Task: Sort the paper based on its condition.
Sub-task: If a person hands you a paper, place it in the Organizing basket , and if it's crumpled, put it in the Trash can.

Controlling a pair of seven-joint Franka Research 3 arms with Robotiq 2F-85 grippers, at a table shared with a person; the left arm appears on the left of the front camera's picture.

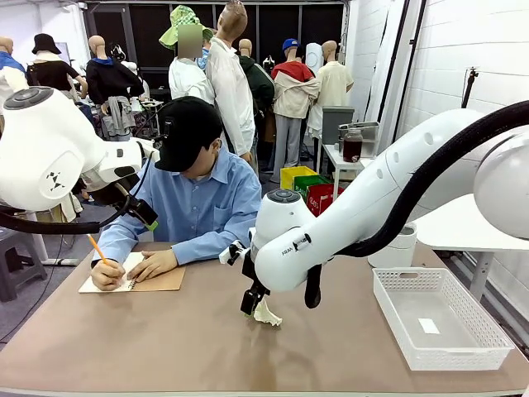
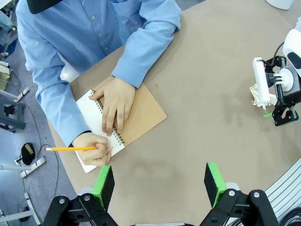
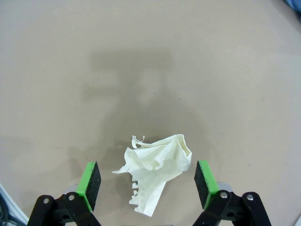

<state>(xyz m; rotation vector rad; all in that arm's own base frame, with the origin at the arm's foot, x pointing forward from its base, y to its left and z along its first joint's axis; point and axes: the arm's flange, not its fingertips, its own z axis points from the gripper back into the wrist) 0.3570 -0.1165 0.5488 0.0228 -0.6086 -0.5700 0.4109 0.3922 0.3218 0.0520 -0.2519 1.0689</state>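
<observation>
White paper [image 3: 157,172]: crumpled, ragged along one edge, laid on the tan table [image 1: 165,347]; it is found at 6 o'clock in the right wrist view and just below the middle in the front view [image 1: 266,313].
Right gripper [image 3: 146,178]: jaws spread wide, with one green pad at 7 o'clock and the other at 5 o'clock of its wrist view; the paper is bracketed between the pads and touched by neither.
Left gripper [image 2: 159,181]: jaws spread wide, nothing held; it is hung over bare tabletop, with the notebook [image 2: 146,113] toward 11 o'clock from it.
Notebook details: spiral-bound, brown kraft cover, laid open at 9 o'clock in the front view, in front of the person.
Pencil [image 2: 70,149]: yellow, held over the white page by one hand [image 2: 94,149]; the other hand [image 2: 115,101] is laid flat across the spiral.
Basket [image 1: 488,341]: white, perforated, set at 4 o'clock in the front view, well apart from the paper.
Scrap [image 1: 429,326]: small, white, laid on the basket's floor.
</observation>
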